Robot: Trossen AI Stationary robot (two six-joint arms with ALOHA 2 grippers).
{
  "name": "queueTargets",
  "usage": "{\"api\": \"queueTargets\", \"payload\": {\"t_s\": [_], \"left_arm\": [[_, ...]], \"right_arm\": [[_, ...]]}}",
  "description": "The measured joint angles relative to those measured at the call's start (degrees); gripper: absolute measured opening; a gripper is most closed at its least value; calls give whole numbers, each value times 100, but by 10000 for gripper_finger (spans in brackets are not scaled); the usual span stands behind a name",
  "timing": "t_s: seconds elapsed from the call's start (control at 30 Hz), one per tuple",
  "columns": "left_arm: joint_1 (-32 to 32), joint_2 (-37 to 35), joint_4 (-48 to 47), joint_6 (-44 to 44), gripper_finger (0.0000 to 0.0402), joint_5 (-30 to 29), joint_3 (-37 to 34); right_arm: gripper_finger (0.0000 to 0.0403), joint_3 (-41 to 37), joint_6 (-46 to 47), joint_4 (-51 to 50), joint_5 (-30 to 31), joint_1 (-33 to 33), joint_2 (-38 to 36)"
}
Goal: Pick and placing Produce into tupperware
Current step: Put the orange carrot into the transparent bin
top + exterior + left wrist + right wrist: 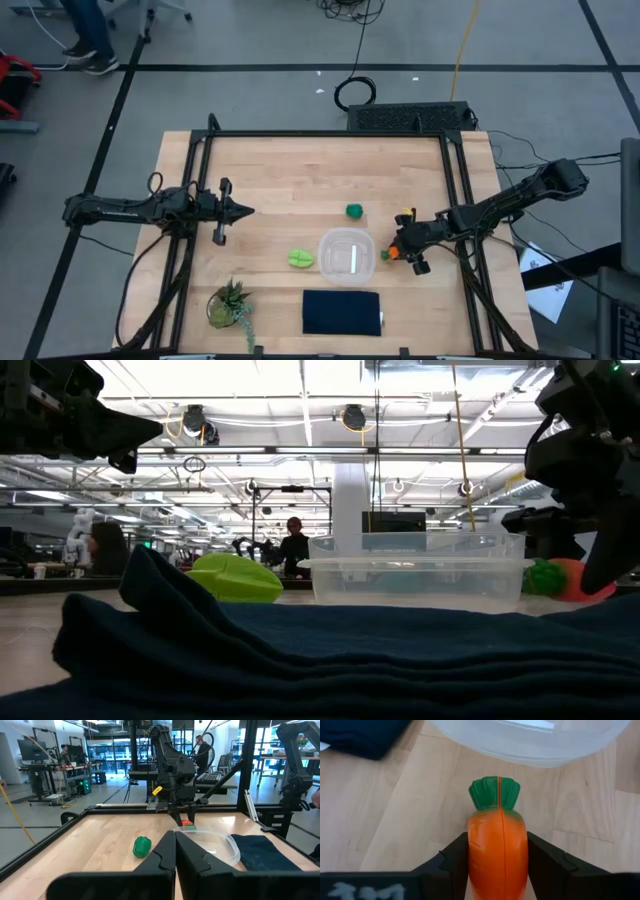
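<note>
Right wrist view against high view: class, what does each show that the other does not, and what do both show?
Only the right wrist view shows the fingers pressed against both sides of the carrot. Only the high view shows the left gripper waiting over bare wood, the leafy piece, the round piece and the potted plant. Both show the carrot, the container and the dark cloth.

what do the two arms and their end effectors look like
Both arms are dark, slim and jointed. The left end effector tapers to a black point, with cable looping by its wrist. The right end effector has flat, black fingers and a small yellow tag above it.
</note>
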Motion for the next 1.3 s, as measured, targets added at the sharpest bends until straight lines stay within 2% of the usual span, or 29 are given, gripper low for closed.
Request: {"api": "queueTargets", "payload": {"t_s": [0.47,0.77,1.3], "left_arm": [[0,1,6,0,1,0,0],[-1,0,7,-4,1,0,0],[-1,-1,9,-4,1,2,0]], "right_arm": [[151,578,261,-39,158,-15,0],[150,1350,153,-748,200,-20,-4],[149,2840,251,-1727,1319,-28,-26]]}}
